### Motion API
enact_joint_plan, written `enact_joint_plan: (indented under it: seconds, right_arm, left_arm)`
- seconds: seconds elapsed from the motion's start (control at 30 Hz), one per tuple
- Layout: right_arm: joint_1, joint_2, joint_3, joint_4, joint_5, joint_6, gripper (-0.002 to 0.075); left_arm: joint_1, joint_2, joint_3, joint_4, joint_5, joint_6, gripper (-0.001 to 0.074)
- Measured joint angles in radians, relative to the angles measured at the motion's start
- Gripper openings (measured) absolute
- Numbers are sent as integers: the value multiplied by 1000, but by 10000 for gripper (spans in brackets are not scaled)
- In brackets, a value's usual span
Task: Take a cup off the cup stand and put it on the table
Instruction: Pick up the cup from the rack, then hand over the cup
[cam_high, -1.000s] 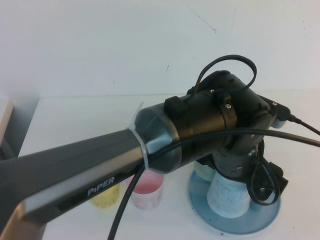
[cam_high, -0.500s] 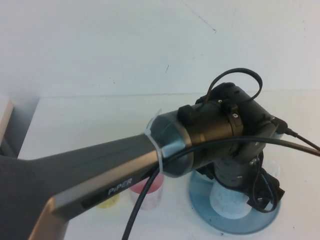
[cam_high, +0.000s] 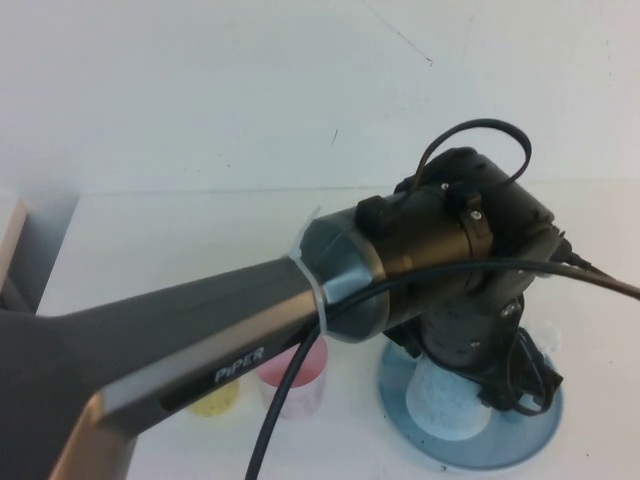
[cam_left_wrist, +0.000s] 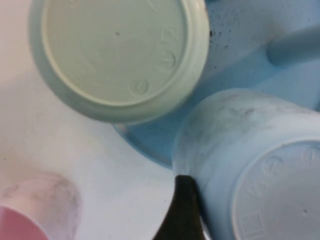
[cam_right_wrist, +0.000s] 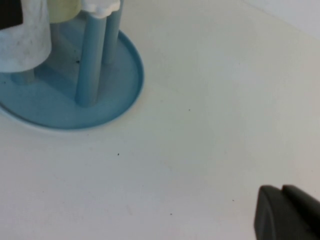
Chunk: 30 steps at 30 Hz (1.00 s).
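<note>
The light blue speckled cup (cam_high: 440, 402) stands upside down on the round blue-grey cup stand (cam_high: 535, 432), at the table's near right. In the left wrist view its base and wall (cam_left_wrist: 260, 170) fill the lower right of the frame. My left gripper (cam_left_wrist: 260, 220) is down at this cup, with the cup in the space at its jaws. The left wrist (cam_high: 460, 250) hides the cup's top from above. My right gripper (cam_right_wrist: 287, 212) is shut and holds nothing. It hovers over the bare white table (cam_right_wrist: 200, 125), to one side of the stand (cam_right_wrist: 115, 100).
A pale green cup (cam_left_wrist: 120, 50) sits upside down on the stand beside the blue one. A pink cup (cam_high: 300, 378) and a yellow cup (cam_high: 215, 402) stand on the table left of the stand. Blue pegs (cam_right_wrist: 90, 60) with white caps (cam_right_wrist: 100, 6) rise from the tray.
My left wrist has sunk slightly lower over the stand. The right gripper and the cups have stayed put.
</note>
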Motion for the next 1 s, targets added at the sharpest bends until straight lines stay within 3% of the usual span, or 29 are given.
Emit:
enact_joint_plan:
  seconds: [0.37, 0.53, 0.9, 1.0]
  right_arm:
    - [21, 0, 2, 55, -132, 0, -2]
    - [21, 0, -25, 177, -175, 0, -2]
    - [21, 0, -119, 494, -194, 6, -1]
    - [21, 0, -119, 573, -194, 6, 41]
  left_arm:
    - [0, -10, -248, -70, 152, 41, 552]
    - [0, -21, -333, -174, 157, 93, 552]
    - [0, -30, -457, -216, 169, 114, 552]
    - [0, -30, -498, -217, 171, 123, 552]
